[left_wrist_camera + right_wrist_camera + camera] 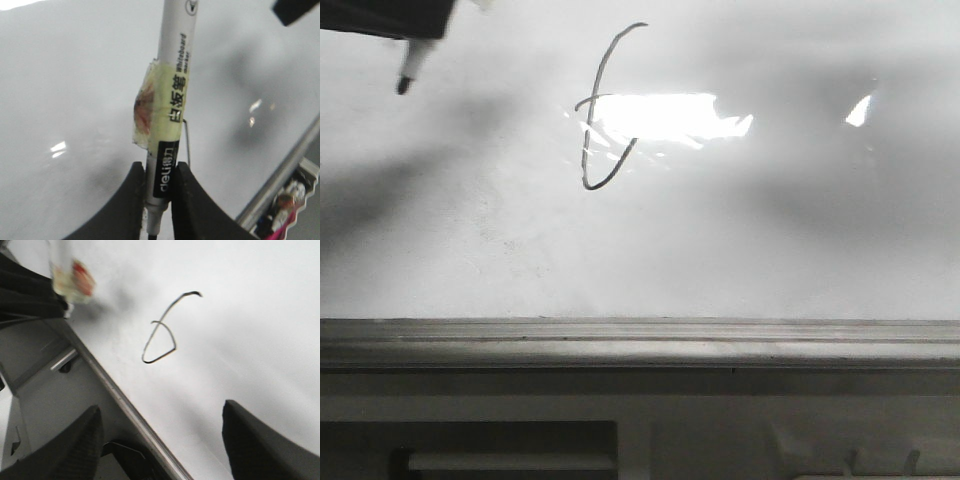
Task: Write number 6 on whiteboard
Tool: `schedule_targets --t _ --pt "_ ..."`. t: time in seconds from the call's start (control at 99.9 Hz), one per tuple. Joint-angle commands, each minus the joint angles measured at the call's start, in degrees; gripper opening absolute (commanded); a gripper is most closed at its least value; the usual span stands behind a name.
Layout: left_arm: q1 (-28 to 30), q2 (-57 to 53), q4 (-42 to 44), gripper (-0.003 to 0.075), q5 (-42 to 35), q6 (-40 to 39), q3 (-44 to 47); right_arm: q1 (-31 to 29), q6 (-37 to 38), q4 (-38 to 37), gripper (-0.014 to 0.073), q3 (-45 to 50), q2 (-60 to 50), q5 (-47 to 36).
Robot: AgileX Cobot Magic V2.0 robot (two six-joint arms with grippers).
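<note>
The number 6 (605, 110) is a thin black stroke on the whiteboard (770, 230), a tall narrow loop with a short crossing tick beside the bright reflection. It also shows in the right wrist view (162, 332). My left gripper (160, 190) is shut on a white marker pen (170, 100) wrapped with yellowish tape. In the front view the pen's black tip (408, 75) hangs at the top left, off the board and left of the stroke. My right gripper (160, 435) is open and empty above the board's lower edge.
A grey metal rail (640, 340) runs along the whiteboard's bottom, with a ledge and dark recesses (500, 450) below it. The rail crosses the right wrist view (115, 395) diagonally. Wiring (285, 210) shows past the board's edge in the left wrist view.
</note>
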Motion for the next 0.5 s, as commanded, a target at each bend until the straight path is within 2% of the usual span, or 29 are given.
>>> schedule_targets --t 0.0,0.07,0.23,0.49 --pt "-0.2 -3.9 -11.1 -0.0020 -7.7 -1.3 1.3 -2.3 -0.3 1.5 0.0444 1.2 -4.5 -3.9" --pt "-0.2 -5.4 -15.2 -0.0020 -10.5 -1.3 3.2 -2.6 -0.3 1.8 0.0444 4.3 -7.4 -7.0" --pt "-0.2 -4.2 -17.1 -0.0020 -11.9 -1.3 3.5 -2.6 -0.3 5.4 0.0444 11.0 -11.5 -13.0" --pt "-0.2 3.6 -18.0 -0.0020 -13.8 -1.3 0.8 -2.6 -0.3 7.3 0.0444 14.9 -11.7 -13.3"
